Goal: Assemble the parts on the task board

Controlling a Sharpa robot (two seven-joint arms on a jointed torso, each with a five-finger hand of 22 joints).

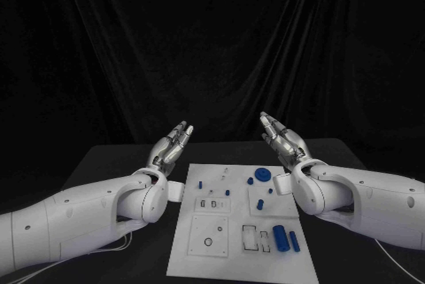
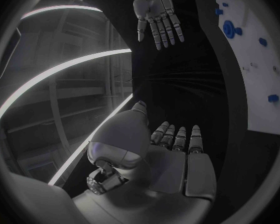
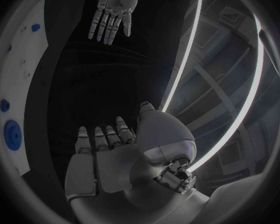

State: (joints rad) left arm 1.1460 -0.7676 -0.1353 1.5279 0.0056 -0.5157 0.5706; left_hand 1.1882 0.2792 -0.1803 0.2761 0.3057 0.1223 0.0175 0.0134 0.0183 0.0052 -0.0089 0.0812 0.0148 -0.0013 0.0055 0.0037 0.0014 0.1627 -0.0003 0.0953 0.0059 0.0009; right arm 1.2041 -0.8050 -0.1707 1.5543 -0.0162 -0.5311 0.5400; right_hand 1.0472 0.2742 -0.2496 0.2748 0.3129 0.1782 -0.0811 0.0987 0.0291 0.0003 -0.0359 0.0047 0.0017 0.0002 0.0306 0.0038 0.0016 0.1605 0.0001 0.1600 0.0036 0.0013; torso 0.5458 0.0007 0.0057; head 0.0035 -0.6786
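The left hand [image 1: 172, 145] is raised off the table [image 1: 115, 158], palm turned inward, its fingers [image 1: 183, 131] straight, close side by side and holding nothing. It looks like a ready pose that leaves the work below open to the head camera.

Between the two arms, below and nearer the robot than the fingertips, lies the task board [image 1: 241, 222]. On it the parts are spread loosely: a round blue disc [image 1: 262, 174] nearest the right fingers, small blue pieces [image 1: 228, 192] around the middle, and two blue cylinders [image 1: 285, 238] side by side at the near right corner, beside empty slots [image 1: 257, 238]. Nothing looks assembled yet, so the task seems to be at its start.

The right hand [image 1: 284, 141] mirrors the left: lifted, fingers [image 1: 268, 121] extended and together, gripping nothing. Being closest to the disc, it is probably best placed for a first reach.
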